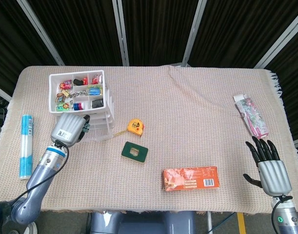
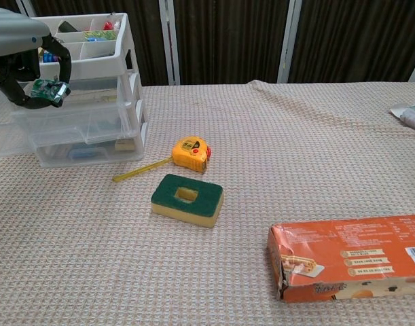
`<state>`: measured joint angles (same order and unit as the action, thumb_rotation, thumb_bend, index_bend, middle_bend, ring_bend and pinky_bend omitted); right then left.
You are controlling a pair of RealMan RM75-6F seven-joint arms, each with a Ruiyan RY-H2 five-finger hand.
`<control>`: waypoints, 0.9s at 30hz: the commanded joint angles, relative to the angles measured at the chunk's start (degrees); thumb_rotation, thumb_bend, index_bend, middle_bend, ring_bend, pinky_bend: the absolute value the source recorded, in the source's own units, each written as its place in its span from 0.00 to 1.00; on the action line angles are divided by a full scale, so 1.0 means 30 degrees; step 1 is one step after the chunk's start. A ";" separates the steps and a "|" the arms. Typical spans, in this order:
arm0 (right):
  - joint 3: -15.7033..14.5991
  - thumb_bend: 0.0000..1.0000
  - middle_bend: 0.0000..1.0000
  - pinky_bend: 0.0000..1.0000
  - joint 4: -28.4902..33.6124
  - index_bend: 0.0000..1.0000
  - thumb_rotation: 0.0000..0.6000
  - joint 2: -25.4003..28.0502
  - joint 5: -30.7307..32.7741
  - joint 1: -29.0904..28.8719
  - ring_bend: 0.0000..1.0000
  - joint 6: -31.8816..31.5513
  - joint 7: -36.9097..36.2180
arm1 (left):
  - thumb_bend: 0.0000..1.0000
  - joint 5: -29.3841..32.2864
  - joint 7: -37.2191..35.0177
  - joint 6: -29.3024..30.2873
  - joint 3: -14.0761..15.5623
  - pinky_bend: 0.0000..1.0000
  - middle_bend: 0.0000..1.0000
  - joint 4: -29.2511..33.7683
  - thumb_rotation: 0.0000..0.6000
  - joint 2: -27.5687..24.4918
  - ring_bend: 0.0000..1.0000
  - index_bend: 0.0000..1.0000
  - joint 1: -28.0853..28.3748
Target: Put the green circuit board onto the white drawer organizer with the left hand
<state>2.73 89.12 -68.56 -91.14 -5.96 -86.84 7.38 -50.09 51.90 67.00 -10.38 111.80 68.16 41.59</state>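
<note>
Your left hand holds the green circuit board up in the air, with its dark fingers curled around it. It hangs in front of the white drawer organizer, at the side near you. The board is under the palm and sticks out between the fingers. It is not on the organizer yet.

You look to be in the carry step. The pick-up is done, and the put-down is still to come. I think the next move is to go up a bit and push away from you, over the top tray with the little colored bits in it. Then go down softly and let your fingers spread so the board rests on top.

From the chest view, the board looks like it lies partly flat, with its long side going left to right, out past the fingertips. I cannot tell its exact tilt, because the fingers hide a lot of it.

Your right hand is far off on the other side, by the table edge. Its fingers are spread and it holds nothing.
</note>
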 commanded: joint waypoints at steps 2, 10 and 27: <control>-0.0004 0.01 0.00 0.00 0.0002 0.10 1.00 0.0004 -0.0006 -0.0003 0.00 0.0005 -0.0005 | 0.55 0.0349 0.0087 -0.0054 0.0365 0.76 1.00 -0.0390 1.00 0.0157 0.95 0.64 0.0091; 0.0004 0.01 0.00 0.00 0.0019 0.10 1.00 -0.0001 0.0012 0.0009 0.00 -0.0015 0.0005 | 0.36 0.0775 0.0183 0.0018 0.0881 0.76 1.00 -0.1024 1.00 0.0518 0.95 0.61 0.0225; 0.0006 0.01 0.00 0.00 0.0025 0.10 1.00 -0.0002 0.0019 0.0011 0.00 -0.0017 -0.0024 | 0.27 0.0770 0.0027 0.0444 0.1246 0.76 1.00 -0.1166 1.00 0.0539 0.95 0.38 0.0464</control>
<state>2.75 89.20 -68.56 -91.09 -5.93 -86.89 7.30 -47.69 52.07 68.27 -6.65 108.26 69.85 42.96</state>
